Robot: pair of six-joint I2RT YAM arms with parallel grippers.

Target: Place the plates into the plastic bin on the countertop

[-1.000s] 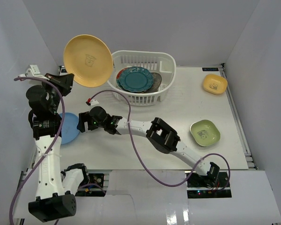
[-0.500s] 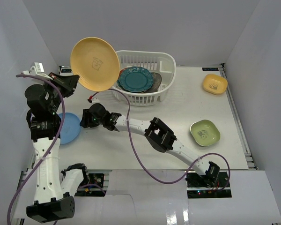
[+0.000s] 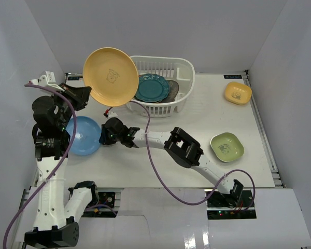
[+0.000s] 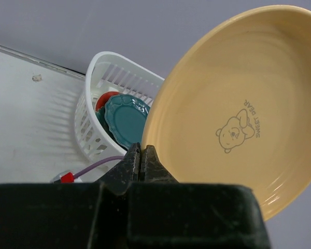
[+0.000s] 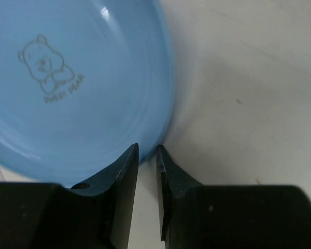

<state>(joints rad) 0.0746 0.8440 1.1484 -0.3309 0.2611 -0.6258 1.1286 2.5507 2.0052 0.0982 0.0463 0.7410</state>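
Note:
My left gripper [image 3: 86,94] is shut on the lower rim of a large yellow plate [image 3: 111,75], held tilted in the air at the left end of the white plastic bin [image 3: 184,70]. In the left wrist view the fingertips [image 4: 141,148] pinch the yellow plate [image 4: 238,119] edge, with the bin [image 4: 93,124] behind. A teal scalloped plate [image 3: 152,87] stands in the bin with darker plates behind it. My right gripper [image 3: 104,136] is closing on the right rim of the light blue plate [image 3: 83,136] on the countertop [image 3: 160,119]; the rim [image 5: 163,129] sits between the narrow jaws [image 5: 147,150].
A yellow squarish dish [image 3: 237,93] lies at the far right and a green squarish dish [image 3: 227,147] nearer the front right. A purple cable with a red connector [image 3: 109,111] hangs between the bin and my right wrist. Grey walls close in the countertop.
My left gripper carried the yellow plate rightward, up against the bin's left end. My right gripper's jaws nearly closed onto the blue plate's rim, and the plate shifted right.

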